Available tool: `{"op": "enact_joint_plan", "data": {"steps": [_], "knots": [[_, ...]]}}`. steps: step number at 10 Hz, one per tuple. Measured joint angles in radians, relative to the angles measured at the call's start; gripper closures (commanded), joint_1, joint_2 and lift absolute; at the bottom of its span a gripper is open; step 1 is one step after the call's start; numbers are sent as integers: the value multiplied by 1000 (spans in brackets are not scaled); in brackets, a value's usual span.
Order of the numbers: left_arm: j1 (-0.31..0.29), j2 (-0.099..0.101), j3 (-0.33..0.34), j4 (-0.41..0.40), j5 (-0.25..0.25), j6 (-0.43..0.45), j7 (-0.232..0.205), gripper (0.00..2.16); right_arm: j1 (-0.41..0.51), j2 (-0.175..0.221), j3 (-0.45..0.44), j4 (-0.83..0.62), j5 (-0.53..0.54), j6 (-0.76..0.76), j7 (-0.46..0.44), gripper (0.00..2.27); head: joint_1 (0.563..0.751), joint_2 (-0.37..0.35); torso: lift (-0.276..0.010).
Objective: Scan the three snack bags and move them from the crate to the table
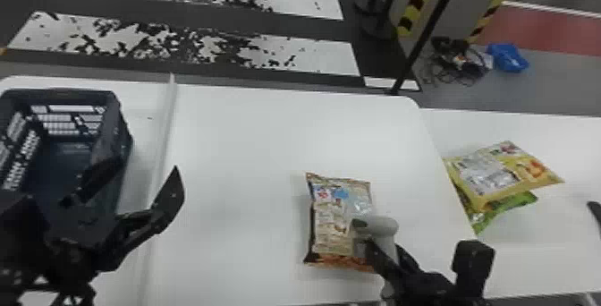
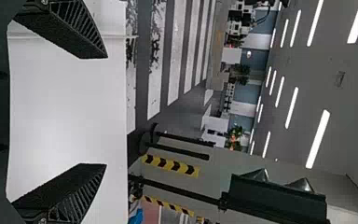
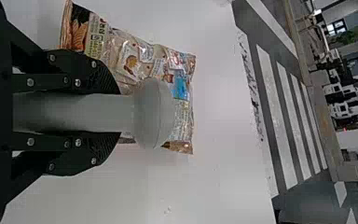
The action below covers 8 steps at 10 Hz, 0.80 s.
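While the white table [image 1: 241, 139] is topped at left by a dark latticed plastic crate [image 1: 117, 133], the left gripper [image 1: 148, 167] is held open. A glossy brown snack bag [image 1: 333, 220] is laid mid-table; at right, a yellow foil bag [image 1: 487, 175] is stacked on a shiny green one [image 1: 514, 204]. A grey round-headed scanner [image 1: 381, 226] is clasped by the right gripper [image 1: 385, 249].

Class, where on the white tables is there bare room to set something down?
Widest: the middle table, between the left gripper and the brown bag, and beyond that bag. Crowded: around that bag, with the scanner in the right gripper; and farther right, where a yellow bag overlaps a green bag.
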Motion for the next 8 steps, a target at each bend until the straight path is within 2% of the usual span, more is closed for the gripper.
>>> {"op": "enact_joint_plan", "data": {"steps": [3,5,6,8], "knots": [[0,1,4,0,1,0,0,33,-11,-2,-11,5,1,5,3,2196,695,-176,-62],[0,1,5,0,1,0,1,33,-30,-12,-82,-30,-29,59,3,2196,695,-219,-62],[0,1,4,-2,1,0,0,33,-66,-19,-126,-31,-36,98,3,2196,695,-253,-62],[1,4,2,-8,0,11,1,33,-169,-59,-180,44,-32,136,14,2192,695,-301,-62]]}}
